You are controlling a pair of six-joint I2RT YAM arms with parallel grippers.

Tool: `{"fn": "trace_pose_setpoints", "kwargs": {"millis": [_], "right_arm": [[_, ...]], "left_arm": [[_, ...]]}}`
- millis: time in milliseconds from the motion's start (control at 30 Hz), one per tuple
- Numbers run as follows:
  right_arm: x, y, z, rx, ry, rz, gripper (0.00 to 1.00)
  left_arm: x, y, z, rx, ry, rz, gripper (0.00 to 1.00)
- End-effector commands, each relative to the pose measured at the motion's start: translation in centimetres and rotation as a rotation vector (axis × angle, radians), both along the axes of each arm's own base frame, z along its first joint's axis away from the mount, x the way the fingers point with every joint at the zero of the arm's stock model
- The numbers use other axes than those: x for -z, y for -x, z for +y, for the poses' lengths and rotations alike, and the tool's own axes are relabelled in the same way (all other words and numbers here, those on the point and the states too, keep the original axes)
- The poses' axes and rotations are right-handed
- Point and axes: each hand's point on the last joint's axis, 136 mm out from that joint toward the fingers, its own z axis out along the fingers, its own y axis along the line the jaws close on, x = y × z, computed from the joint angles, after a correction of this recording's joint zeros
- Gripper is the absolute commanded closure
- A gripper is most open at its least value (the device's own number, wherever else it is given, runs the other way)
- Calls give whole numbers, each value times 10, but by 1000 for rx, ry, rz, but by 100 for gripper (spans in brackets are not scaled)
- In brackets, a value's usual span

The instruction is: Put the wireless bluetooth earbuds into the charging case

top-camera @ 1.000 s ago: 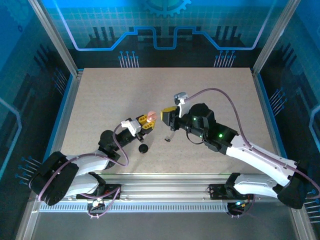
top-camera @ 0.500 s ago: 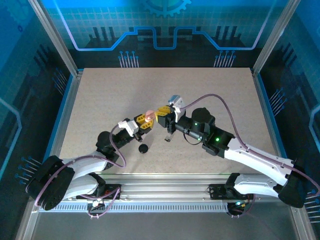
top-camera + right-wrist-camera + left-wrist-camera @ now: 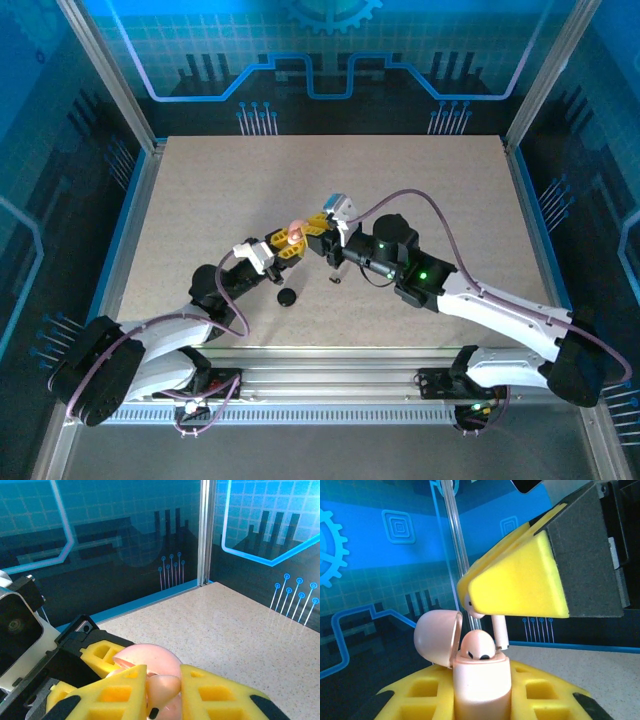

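Note:
My left gripper (image 3: pixel 287 245) is shut on a pale pink charging case (image 3: pixel 481 685), held upright with its lid (image 3: pixel 435 639) swung open to the left. One pink earbud (image 3: pixel 478 646) sits in the case. My right gripper (image 3: pixel 318 240) is shut on the second pink earbud (image 3: pixel 165 689), whose stem (image 3: pixel 500 631) hangs just above the case's free slot, beside the seated bud. From the right wrist, the case lid (image 3: pixel 152 659) lies just beyond the pinched bud. A black round case (image 3: pixel 287 297) rests on the table, and a small dark piece (image 3: pixel 335 277) lies near it.
The speckled beige table (image 3: pixel 420 190) is bounded by a metal frame and blue walls. The two grippers meet near the table's middle, their yellow foam fingers (image 3: pixel 520 577) almost touching. Both arms' cables loop high above the table.
My right gripper has travelled left with the pink earbud until it sits over the open case. The left gripper has risen slightly, still holding the case.

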Motion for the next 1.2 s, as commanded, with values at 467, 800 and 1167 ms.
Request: {"fn": "trace_pose_setpoints", "kwargs": {"millis": [467,800,1167], "right_arm": [[-14,-1,13,-36,-46,-22,79],[3,-4,13,-32,0,7,79],[-8,-2,8,-46,-36,33,66]], "left_arm": [[-13,11,3,20,42,-36,87],[-18,12,5,15,53,-47,87],[-18,11,4,17,51,-43,87]]}}
